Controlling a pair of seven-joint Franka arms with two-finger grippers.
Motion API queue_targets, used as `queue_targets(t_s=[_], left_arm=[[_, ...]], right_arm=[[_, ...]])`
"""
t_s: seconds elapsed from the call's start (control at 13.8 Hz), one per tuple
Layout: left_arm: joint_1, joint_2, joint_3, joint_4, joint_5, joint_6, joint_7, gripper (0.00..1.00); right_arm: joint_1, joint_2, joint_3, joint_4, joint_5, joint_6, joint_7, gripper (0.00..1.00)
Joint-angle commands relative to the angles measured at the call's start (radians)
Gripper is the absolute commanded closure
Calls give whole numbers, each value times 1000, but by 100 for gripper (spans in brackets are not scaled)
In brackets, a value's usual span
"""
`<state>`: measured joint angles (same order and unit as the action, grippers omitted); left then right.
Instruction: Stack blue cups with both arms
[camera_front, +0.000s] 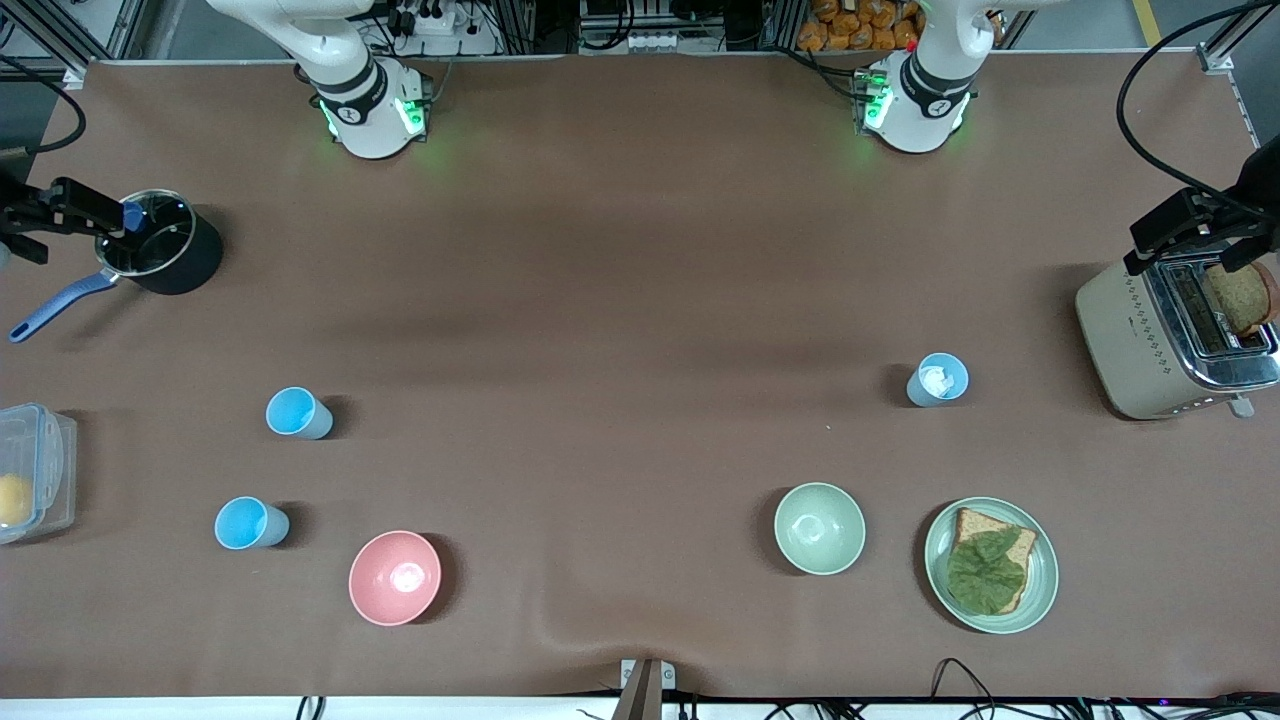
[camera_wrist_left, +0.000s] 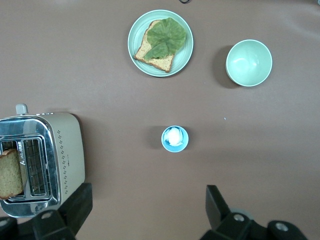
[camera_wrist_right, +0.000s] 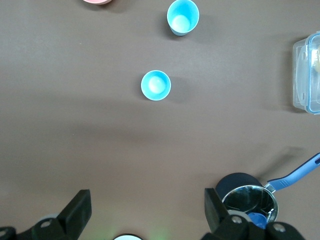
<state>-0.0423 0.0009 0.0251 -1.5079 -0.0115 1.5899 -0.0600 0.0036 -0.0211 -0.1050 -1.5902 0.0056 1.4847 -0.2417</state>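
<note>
I see the right tool (camera_wrist_right: 145, 212) open, high over the tabletop (camera_front: 620, 300) near a dark saucepan (camera_front: 160, 255). Two blue cups, one (camera_front: 298, 413) farther from the front camera and one (camera_front: 250, 523) nearer, stand apart beside a pink bowl (camera_front: 395, 577). A third blue cup (camera_front: 938, 380) stands upright between a green bowl (camera_front: 820, 528) and a toaster (camera_front: 1170, 335). The left tool (camera_wrist_left: 147, 210) hangs open above the toaster.
</note>
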Motion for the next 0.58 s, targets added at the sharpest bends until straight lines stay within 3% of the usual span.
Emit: queue_targets(t_s=[0.0,0.22,0.51], left_arm=[[-4,-18,9,-3,7,-18,16,0],[6,-6,10,-5,21,-33,14,0],[18,146,21,-18,4,-31,31,0]], right_arm=[[-7,4,-2,12,-2,-6,13,0],[-8,4,-2,12,-2,-4,13,0],[-8,6,-2,12,-2,-4,13,0]])
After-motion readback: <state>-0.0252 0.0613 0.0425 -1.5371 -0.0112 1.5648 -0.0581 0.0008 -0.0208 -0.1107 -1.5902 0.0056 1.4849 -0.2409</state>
